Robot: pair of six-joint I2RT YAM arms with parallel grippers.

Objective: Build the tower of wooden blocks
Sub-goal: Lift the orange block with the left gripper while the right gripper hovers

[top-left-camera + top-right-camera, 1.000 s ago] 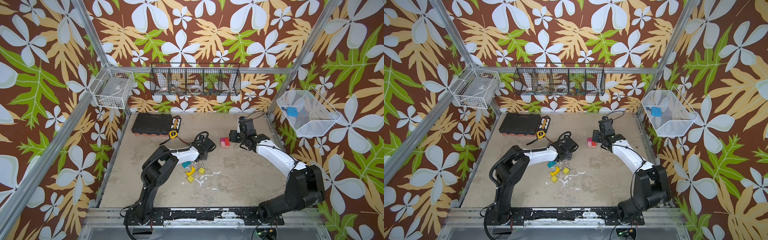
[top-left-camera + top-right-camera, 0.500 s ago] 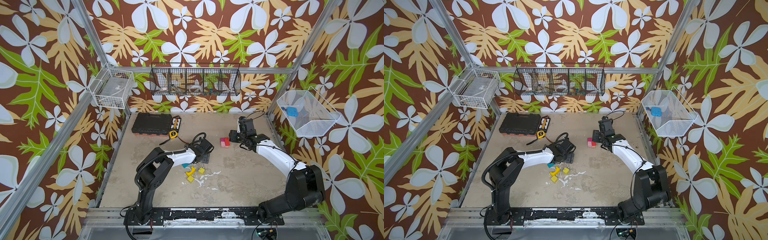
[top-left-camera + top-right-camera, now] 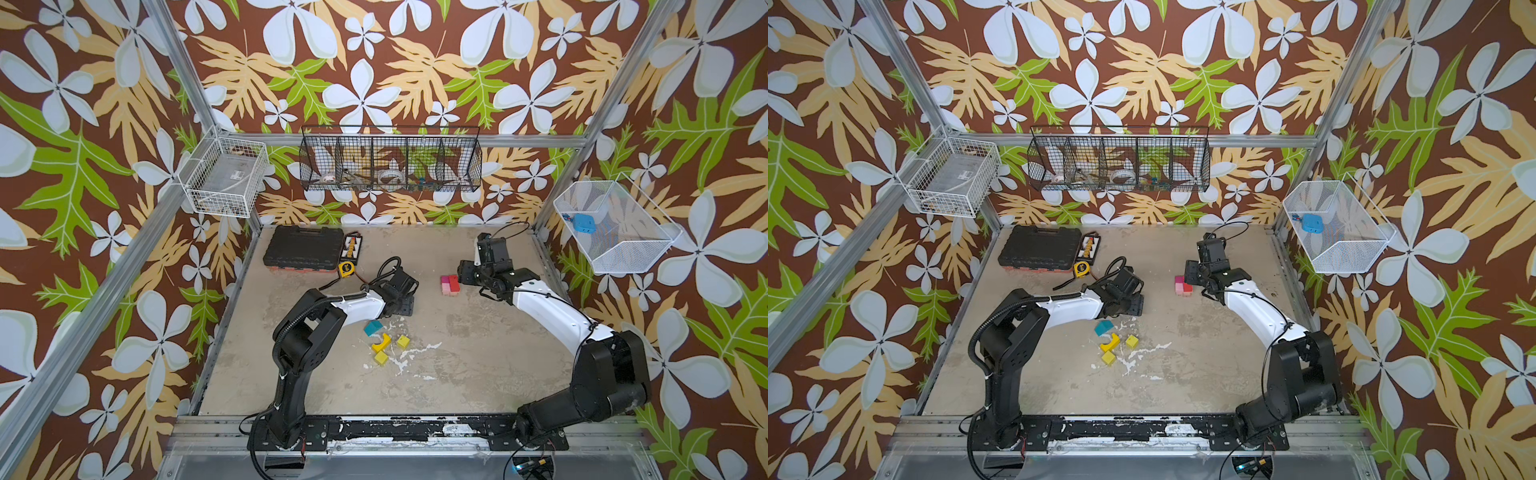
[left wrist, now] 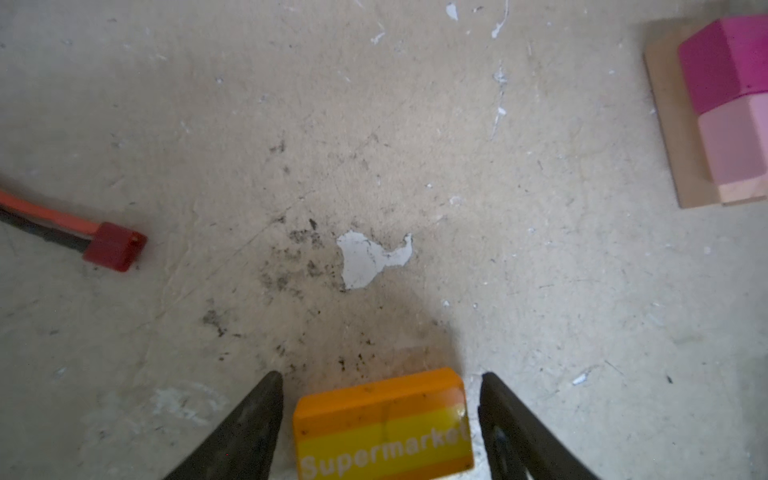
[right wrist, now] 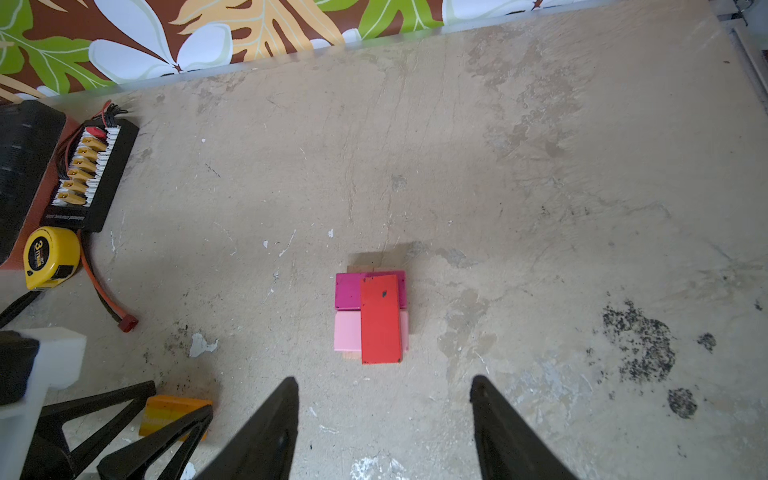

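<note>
Right wrist view, and we're looking down at a slant on the tower [image 5: 380, 320]. It is a low start so far: a red plank [image 5: 380, 336] lies lengthwise across a magenta block [image 5: 348, 291] and a pink block [image 5: 347, 336] set side by side. In the left wrist view we can see the tan plank [image 4: 667, 104] under them as the base. It sits square enough, though the red plank looks offset towards 1 side. It stands on the table [image 5: 540, 166] towards the back right in both top views.

The right gripper [image 5: 384, 379] hovers just short of it, jaws wide apart, nothing between them.

Now the step in hand, by our reading: fetching the next piece. The left gripper [image 4: 381, 375] straddles the orange block [image 4: 382, 428], the one lettered "Supermarket". There is a sliver of daylight on each side, so we call it released, not yet gripping. Next it needs to close squarely on the block's short sides, lift clear, carry across to the tower and set down flat on the red plank without nudging it.

Nearer the front wait the teal block [image 3: 372, 328], the yellow arch [image 3: 381, 343] and 2 yellow cubes [image 3: 402, 341], well apart from the tower. The tape measure [image 5: 50, 257] and black case [image 3: 301, 253] lie out at the back left.
</note>
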